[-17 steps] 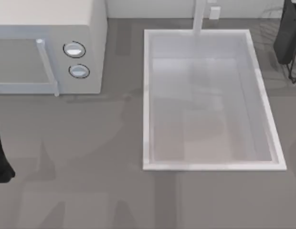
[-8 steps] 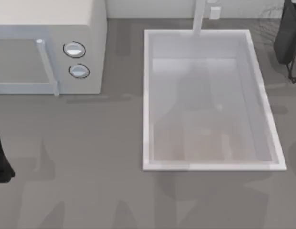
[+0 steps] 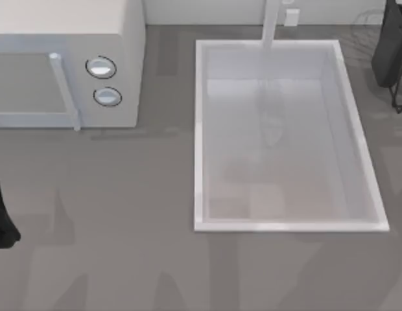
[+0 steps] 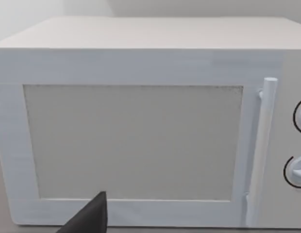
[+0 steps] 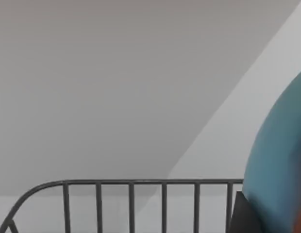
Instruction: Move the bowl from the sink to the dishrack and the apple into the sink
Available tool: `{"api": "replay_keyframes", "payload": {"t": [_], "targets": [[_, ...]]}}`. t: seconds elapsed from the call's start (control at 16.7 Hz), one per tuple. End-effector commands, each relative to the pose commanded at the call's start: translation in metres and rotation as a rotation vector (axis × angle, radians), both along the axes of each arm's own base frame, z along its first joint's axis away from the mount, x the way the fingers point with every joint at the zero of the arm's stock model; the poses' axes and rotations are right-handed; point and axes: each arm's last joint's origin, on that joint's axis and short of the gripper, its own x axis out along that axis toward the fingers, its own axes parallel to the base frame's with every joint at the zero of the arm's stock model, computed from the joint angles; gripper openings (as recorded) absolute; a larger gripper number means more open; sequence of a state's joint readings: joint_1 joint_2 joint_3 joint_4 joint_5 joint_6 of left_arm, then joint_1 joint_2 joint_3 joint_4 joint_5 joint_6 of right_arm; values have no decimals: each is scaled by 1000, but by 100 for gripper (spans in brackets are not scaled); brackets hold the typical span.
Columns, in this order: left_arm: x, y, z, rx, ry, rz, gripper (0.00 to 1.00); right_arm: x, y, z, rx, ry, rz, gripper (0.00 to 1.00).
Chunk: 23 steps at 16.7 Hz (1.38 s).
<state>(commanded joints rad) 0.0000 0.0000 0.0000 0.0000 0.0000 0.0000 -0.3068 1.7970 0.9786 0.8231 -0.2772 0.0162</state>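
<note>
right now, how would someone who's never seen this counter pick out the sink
Start at the microwave at the counter's far left. The sink lies to its right, apart from it, a big white rectangular basin sunk into the grey top. Unlike the boxy microwave with two round knobs, it is open, with a raised rim and a faucet post.

No legible text or labels anywhere.

Soft even light, faint shadows, perhaps slight haze
</note>
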Motion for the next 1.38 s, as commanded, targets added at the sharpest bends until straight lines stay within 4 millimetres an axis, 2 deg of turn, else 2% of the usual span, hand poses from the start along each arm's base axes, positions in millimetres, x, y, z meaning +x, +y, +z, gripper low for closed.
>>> {"api": "replay_keyframes", "payload": {"t": [0.18,0.96,1.38], "targets": [[0,0,0,0,0,0,100,0,0,0,0,0,0,0],[0,0,0,0,0,0,100,0,0,0,0,0,0,98],[0,0,0,0,0,0,100,0,0,0,0,0,0,100]]}}
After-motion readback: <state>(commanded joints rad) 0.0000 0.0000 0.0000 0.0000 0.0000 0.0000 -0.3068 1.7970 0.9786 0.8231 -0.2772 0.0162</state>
